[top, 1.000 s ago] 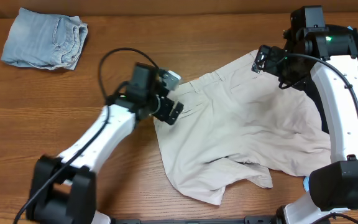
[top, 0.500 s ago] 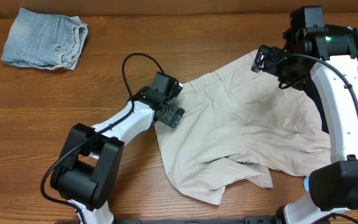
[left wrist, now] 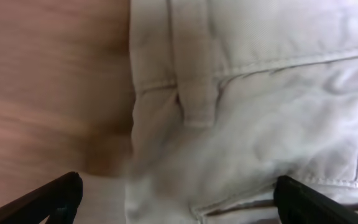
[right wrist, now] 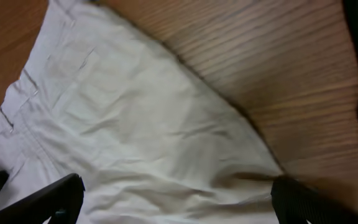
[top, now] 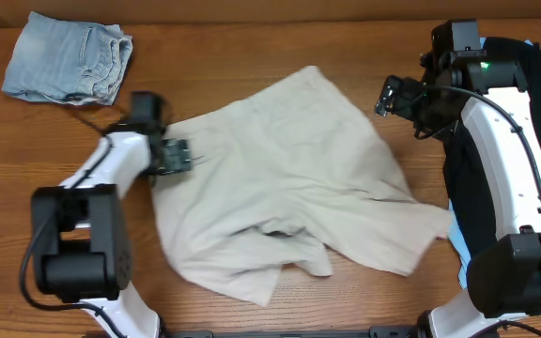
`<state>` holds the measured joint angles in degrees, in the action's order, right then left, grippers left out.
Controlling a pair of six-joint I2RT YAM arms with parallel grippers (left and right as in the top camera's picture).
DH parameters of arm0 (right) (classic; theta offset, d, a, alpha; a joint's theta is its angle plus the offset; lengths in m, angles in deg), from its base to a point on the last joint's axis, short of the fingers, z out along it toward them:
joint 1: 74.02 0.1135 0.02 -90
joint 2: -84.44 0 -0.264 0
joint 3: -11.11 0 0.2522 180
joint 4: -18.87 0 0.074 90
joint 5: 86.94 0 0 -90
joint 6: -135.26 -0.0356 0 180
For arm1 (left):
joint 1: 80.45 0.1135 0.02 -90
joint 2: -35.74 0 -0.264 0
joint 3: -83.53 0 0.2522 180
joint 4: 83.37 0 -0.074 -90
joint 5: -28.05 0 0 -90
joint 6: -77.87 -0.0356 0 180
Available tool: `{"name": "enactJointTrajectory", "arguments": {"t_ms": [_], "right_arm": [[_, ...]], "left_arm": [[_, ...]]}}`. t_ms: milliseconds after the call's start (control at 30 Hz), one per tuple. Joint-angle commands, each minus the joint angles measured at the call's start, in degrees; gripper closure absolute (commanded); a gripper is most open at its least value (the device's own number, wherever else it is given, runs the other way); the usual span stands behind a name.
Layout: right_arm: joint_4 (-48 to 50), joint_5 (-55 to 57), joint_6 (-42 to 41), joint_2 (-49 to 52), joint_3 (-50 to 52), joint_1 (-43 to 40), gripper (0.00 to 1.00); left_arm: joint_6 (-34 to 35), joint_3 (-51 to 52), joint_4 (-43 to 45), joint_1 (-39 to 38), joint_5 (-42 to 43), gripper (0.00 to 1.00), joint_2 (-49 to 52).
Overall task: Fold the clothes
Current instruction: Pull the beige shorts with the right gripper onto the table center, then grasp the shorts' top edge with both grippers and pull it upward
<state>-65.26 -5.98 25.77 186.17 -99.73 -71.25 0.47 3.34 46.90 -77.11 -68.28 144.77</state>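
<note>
The pale beige shorts lie spread and rumpled in the middle of the wooden table. My left gripper is at their left edge. In the left wrist view its fingers are wide apart, with the waistband and a belt loop under them. My right gripper is open over bare wood by the shorts' upper right edge. The right wrist view shows wrinkled beige cloth below it. Folded faded denim shorts lie at the far left. A black garment with light-blue patches lies at the right, partly hidden by the right arm.
Bare wood lies along the back of the table and between the denim shorts and the beige shorts. The right arm stretches over the black garment. The table's back edge runs close behind the denim shorts.
My left gripper has swung far to the left, and the beige shorts have shifted left with it and lie spread wider. The right gripper has barely moved and is now clear of the cloth.
</note>
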Motion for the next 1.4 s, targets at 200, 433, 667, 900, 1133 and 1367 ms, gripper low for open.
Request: {"name": "enactJointTrajectory", "arguments": {"t_ms": [200,433,667,900,1133,1367], "right_arm": [[8.24,-3.26,-0.07,2.1,12.35,7.85,0.01],[18.27,-2.84,-1.07,2.12,30.93,12.61,0.4],[31.32,5.33,-3.32,2.32,38.47,12.48,0.77],[43.63,5.35,-4.55,9.42,38.51,7.82,0.81],[52.81,1.57,-4.57,15.87,38.4,4.13,0.79],[44.11,-6.56,0.46,13.07,28.76,3.91,0.0]], "left_arm": [[-3.28,0.87,-8.28,8.11,10.86,0.0,3.45],[-4.07,-17.88,-20.55,0.85,10.78,0.0,3.32],[-6.05,-29.94,-23.74,-4.92,10.4,0.0,3.32],[-8.79,-31.3,-18.73,-7.58,11.08,0.0,3.32],[-13.7,-31.28,-10.03,-9.07,20.41,0.0,3.37],[-22.23,-31.28,-0.28,-16.41,20.74,0.0,7.85]]}}
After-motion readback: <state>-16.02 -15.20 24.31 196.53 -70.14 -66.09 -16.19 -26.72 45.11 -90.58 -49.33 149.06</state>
